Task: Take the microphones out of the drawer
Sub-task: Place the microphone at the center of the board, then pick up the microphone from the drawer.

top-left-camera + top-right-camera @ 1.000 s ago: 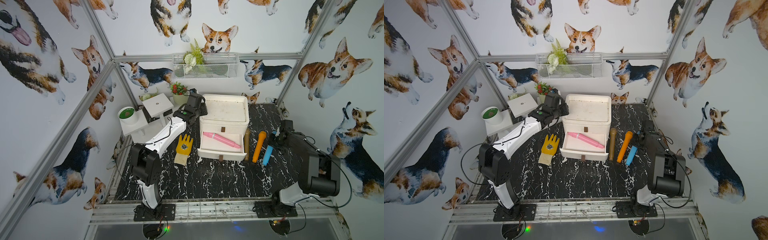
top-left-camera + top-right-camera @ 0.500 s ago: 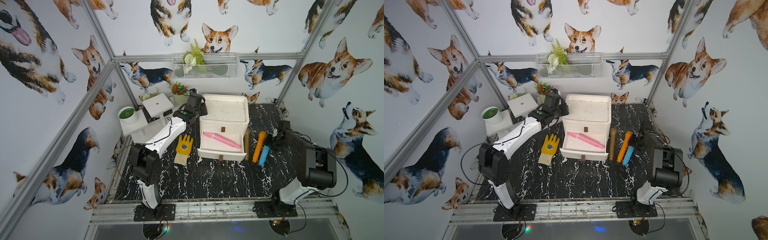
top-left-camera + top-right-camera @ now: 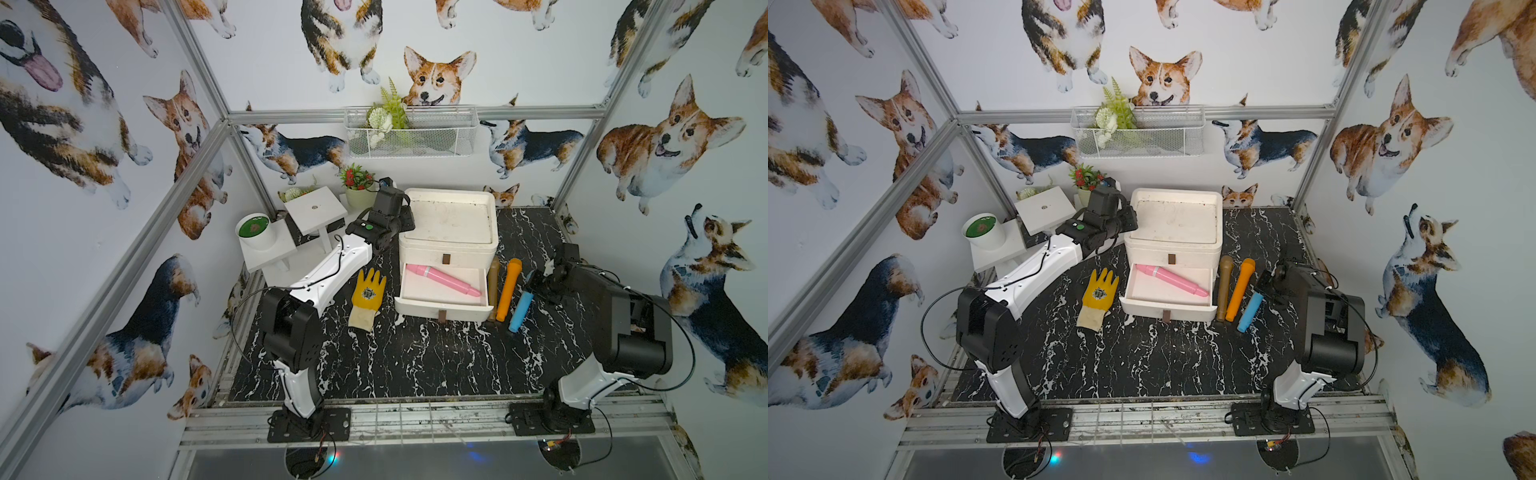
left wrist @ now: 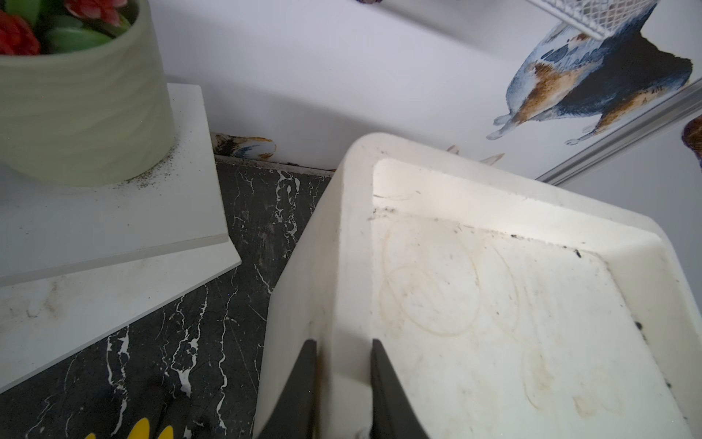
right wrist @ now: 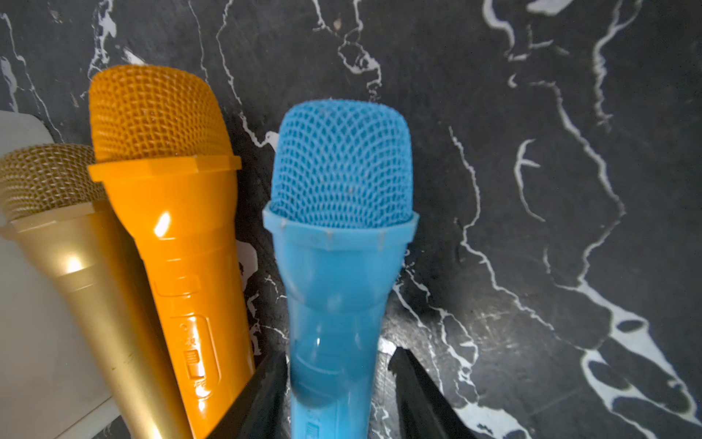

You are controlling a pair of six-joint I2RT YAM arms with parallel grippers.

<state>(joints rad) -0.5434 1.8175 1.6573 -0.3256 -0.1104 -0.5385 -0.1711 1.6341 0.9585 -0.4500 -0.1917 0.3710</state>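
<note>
black marbled tabletop [image 3: 415,353], corgi-print walls all round.

right gripper [image 5: 338,355]: jaws parted, straddling the handle of the blue microphone [image 5: 342,228], which lies flat on the tabletop. a gap shows between one jaw and the handle, so read as open, not gripping. next to the blue one lie an orange microphone [image 5: 178,228] and a gold microphone [image 5: 68,235], the gold one just beside the drawer's side wall.

left gripper [image 4: 343,344]: closed, pinching the raised rim of the white box [image 4: 353,247] above the drawer, apparently steadying it.

task item: pink microphone [image 3: 442,280] lies inside the pulled-out drawer [image 3: 415,306], not yet lifted. it sits to the left of the right gripper, past the orange and gold ones. its long axis runs diagonally across the drawer, head toward the back left corner, thin tail toward the front right, roughly toward the right arm.

judgement: the right arm is the free one and on the tail side. its jaws would need to close across that diagonal.
</note>
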